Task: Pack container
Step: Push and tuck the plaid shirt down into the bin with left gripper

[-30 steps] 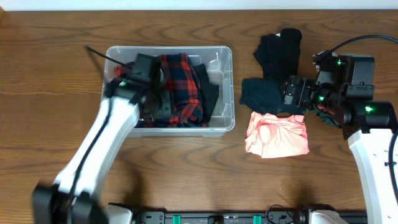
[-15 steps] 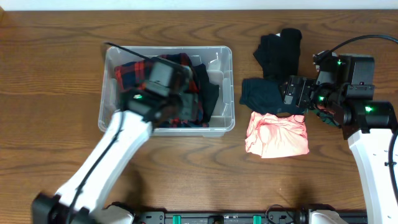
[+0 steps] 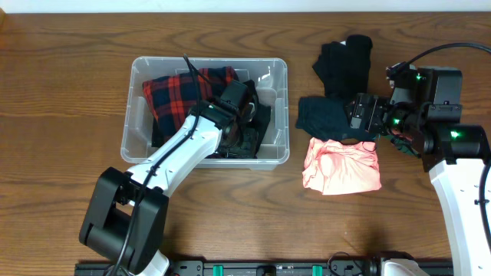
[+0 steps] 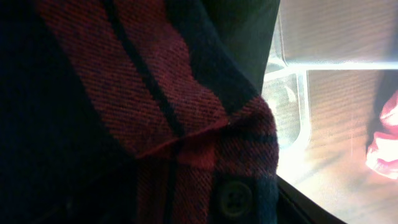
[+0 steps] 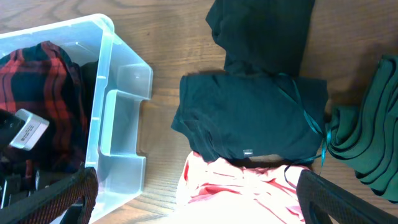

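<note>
The container (image 3: 281, 70) is a clear bin left of centre; it also shows in the right wrist view (image 5: 118, 93). A red plaid shirt (image 3: 180, 96) and a dark garment (image 3: 263, 115) lie in it. My left gripper (image 3: 240, 138) is down in the bin's right half, buried in the shirt. Plaid cloth (image 4: 143, 93) with a button fills the left wrist view, so its jaws are hidden. My right gripper (image 3: 357, 115) hovers open and empty over a dark teal garment (image 3: 322, 113) and a pink garment (image 3: 341, 165); its fingers (image 5: 199, 208) stand wide apart.
A black garment (image 3: 345, 60) lies behind the teal one. A green garment (image 5: 373, 130) lies at the far right beside my right arm. The bin's right wall (image 4: 292, 106) and the pink garment (image 4: 382, 137) show at the edge of the left wrist view.
My left arm has swung from the bin's left side across to its right half, uncovering the plaid shirt on the left. The right arm has not moved.
</note>
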{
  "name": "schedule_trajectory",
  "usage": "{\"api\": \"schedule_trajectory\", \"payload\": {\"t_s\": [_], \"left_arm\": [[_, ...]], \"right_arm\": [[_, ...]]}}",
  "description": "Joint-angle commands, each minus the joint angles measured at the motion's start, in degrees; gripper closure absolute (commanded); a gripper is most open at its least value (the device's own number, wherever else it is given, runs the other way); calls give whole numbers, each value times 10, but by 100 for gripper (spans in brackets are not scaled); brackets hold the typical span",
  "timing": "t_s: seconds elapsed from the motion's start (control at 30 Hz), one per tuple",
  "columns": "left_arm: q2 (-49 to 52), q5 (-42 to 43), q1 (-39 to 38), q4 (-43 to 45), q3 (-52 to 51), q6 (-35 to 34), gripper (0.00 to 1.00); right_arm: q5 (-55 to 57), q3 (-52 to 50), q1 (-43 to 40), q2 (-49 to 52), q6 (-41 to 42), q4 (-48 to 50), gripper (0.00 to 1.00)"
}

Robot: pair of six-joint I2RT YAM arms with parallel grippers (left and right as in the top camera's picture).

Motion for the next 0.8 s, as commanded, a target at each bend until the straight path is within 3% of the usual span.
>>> {"api": "schedule_trajectory", "payload": {"t_s": [0.0,0.2,0.43,0.77], "left_arm": [[-22,1,-1,-36,31,-2,38],[-128,-24,-1,-83,103,-3,35],[-210,-284,11,-74,109,3,23],[-73,-264,135,-50,80,18,23]], "right_arm": [[2,9,-5,0,6,0,1],[2,9,-5,0,6,0,1],[2,9,-5,0,6,0,1],[2,9,-5,0,6,0,1]]}}
